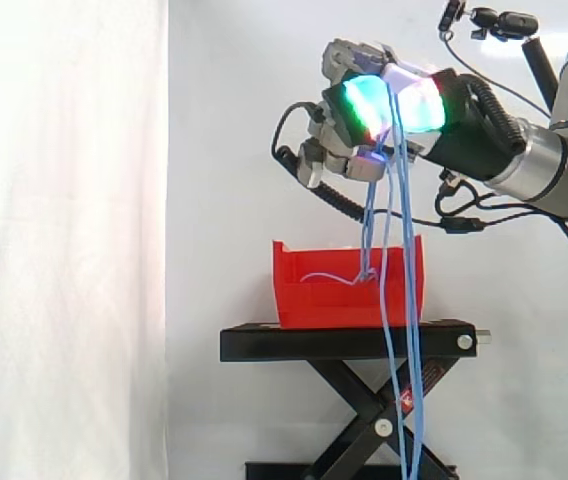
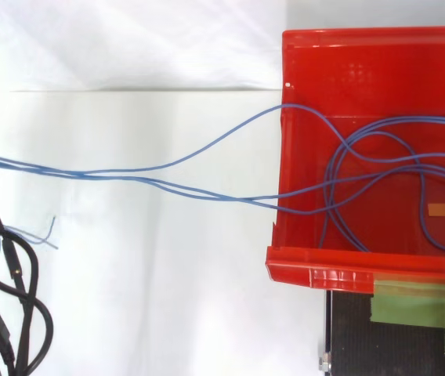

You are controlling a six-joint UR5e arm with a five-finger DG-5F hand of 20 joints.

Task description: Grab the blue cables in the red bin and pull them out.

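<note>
While the blue cables [image 2: 74, 172] are hanging closest to the side camera, running down in front of the red bin [image 1: 324, 300] and past the black stand [image 1: 344, 343] toward the floor, the pull is looking only partly done. Just behind those long strands, the hand [image 1: 434, 110] is sitting high above the bin, well apart from it. Its fingers [image 1: 364, 100] are half open, and the cables are draping over the hand rather than being squeezed in a bunch. From the fingers, some strands are dropping straight down into the bin. Loops are lying on the bin floor, and in the top view they are crossing over each other and going over the bin's side wall.

I think the job right now is pulling those last loops out. To do it well, the hand should be holding tight, because thin cables are slippery and could be sliding through. It should be going up and away from the bin slowly, not in a jerk. The crossing loops could be making a knot or catching on the rim, and then the light bin could be tipping or sliding off the stand. So watching the bin while pulling is a good idea. Farthest back, the white curtain [image 1: 64, 250] is hanging, and nothing there is getting in the way.
</note>
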